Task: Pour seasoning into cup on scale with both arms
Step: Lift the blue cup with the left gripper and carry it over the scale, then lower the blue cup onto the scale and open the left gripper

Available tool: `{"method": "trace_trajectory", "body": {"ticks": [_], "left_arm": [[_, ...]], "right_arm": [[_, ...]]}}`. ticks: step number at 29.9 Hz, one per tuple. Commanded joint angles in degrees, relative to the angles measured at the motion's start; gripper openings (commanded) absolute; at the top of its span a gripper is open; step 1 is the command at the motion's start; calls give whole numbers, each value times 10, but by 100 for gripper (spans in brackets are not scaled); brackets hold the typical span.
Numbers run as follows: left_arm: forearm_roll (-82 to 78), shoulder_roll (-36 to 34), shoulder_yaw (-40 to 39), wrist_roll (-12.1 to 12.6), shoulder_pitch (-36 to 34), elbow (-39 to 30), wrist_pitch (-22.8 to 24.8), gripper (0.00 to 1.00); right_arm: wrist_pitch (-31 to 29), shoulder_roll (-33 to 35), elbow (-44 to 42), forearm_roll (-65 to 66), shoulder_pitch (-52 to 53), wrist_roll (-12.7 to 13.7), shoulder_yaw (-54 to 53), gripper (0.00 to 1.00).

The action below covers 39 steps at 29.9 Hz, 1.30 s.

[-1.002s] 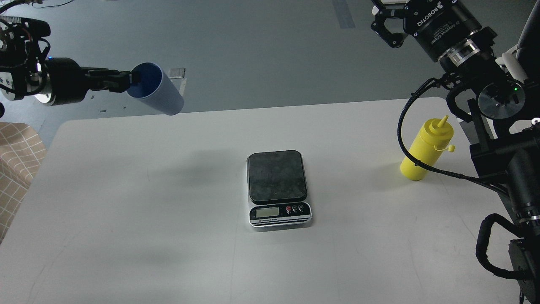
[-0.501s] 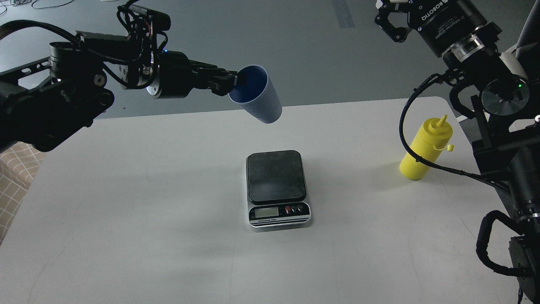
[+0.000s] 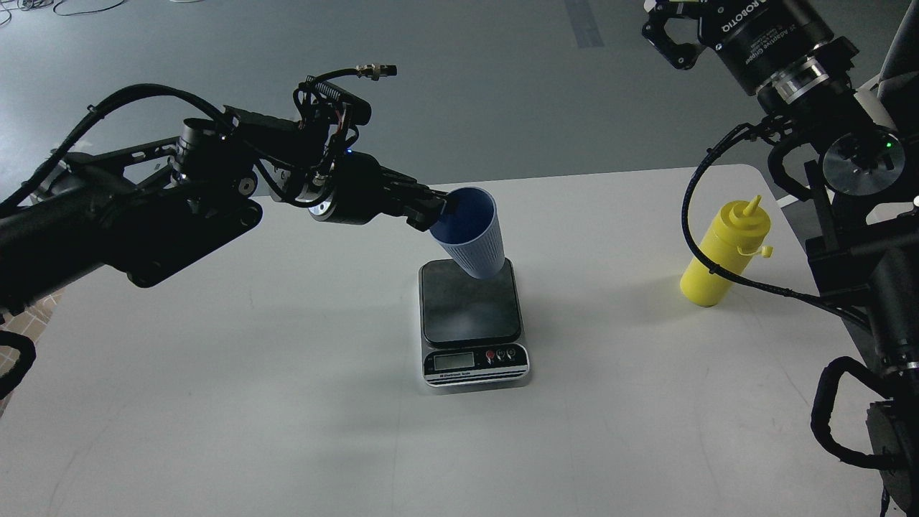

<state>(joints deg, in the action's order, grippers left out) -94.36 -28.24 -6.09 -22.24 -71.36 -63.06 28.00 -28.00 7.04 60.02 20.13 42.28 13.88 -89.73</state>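
Gripping the cup (image 3: 470, 233) by its rim, left claw (image 3: 436, 210) holds it tilted above the scale (image 3: 472, 323).

A white worktop (image 3: 287, 402) with rounded far corners fills most of the view, evenly lit with soft shadows. Beyond it lies a smooth grey floor (image 3: 467, 86) bearing a darker strip of tape (image 3: 583, 23) and loose cables (image 3: 64, 7) near the top edge.

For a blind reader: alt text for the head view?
The left end effector holds a tilted blue cup by its rim over a scale on a white table. A yellow bottle stands at right.
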Motion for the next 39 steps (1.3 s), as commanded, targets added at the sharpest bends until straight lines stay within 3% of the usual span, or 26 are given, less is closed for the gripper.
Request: {"method": "trace_trajectory", "body": {"ticks": [1,8,39], "left_arm": [[-4,0,13,4,5,3,0,0],[-16,15,22,5,7,34,0,0],[-16,35,22,18,24,45,0,0]], "right_arm": [[0,0,0,0,0,0,0,100],[0,0,1,0,-2,0,0,100],[0,0,1,0,-1,0,0,100]]}}
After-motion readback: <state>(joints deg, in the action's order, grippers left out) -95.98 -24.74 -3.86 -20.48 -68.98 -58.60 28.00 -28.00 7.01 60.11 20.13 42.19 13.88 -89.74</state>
